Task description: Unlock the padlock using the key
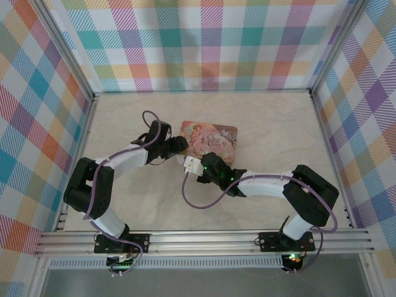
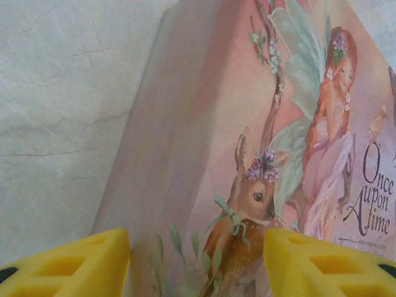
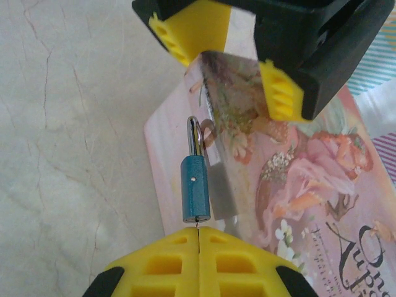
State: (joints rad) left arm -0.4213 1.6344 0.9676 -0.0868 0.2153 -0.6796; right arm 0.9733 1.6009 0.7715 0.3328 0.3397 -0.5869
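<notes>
Clamping glossy tin (image 2: 204,111), left end effector (image 2: 195,247), boxy blue padlock (image 3: 195,195)

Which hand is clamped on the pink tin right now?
The left hand: its yellow fingers grip the pink tin at its end from both sides. The right hand is pinched shut just below the blue padlock.

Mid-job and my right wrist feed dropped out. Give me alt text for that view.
The right pincer, shut, holds a thin sliver of key at the bottom of a small blue padlock whose silver shackle hooks a clasp on the pink tin. Beyond it, the left pincer grips the tin's far corner over a pale marbled table.
</notes>
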